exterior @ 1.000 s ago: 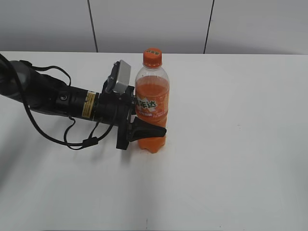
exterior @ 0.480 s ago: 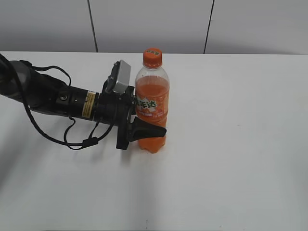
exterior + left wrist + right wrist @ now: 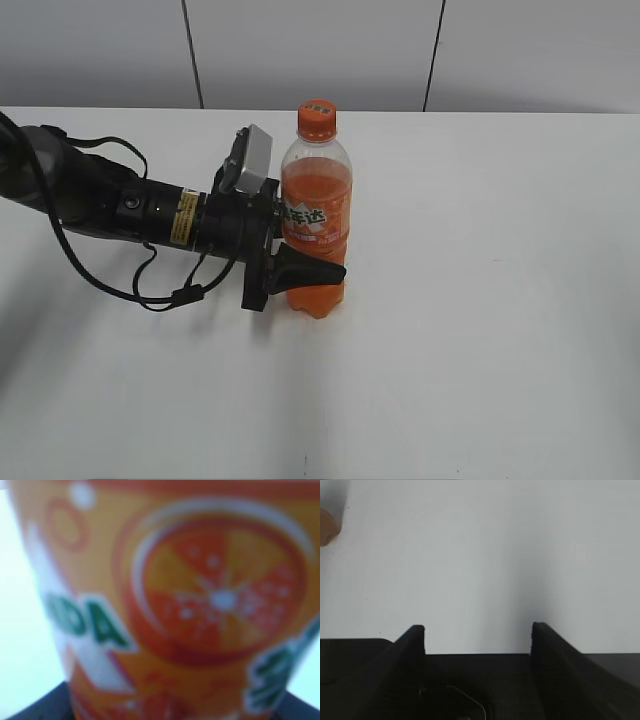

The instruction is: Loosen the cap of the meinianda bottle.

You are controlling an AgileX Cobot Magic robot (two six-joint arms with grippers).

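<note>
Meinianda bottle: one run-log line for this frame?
left gripper: shut on meinianda bottle | bottle: upright | cap: on, untouched | right gripper: open, empty, over table

The exterior camera looks down at a slant across the white worktop (image 3: 480, 330) toward a grey wall. The left wrist camera sits pressed close to the meinianda bottle (image 3: 170, 605), its label blurred; both views share it. The right wrist camera faces bare worktop.

Meinianda bottle (image 3: 316, 215): clear plastic, orange drink, orange-green label with white-edged green characters and an orange-slice pattern. Cap (image 3: 317, 117): orange. Left pincer (image 3: 300, 272): black. Right pincer (image 3: 478, 636): black. Counter (image 3: 480, 300): plain white.
</note>
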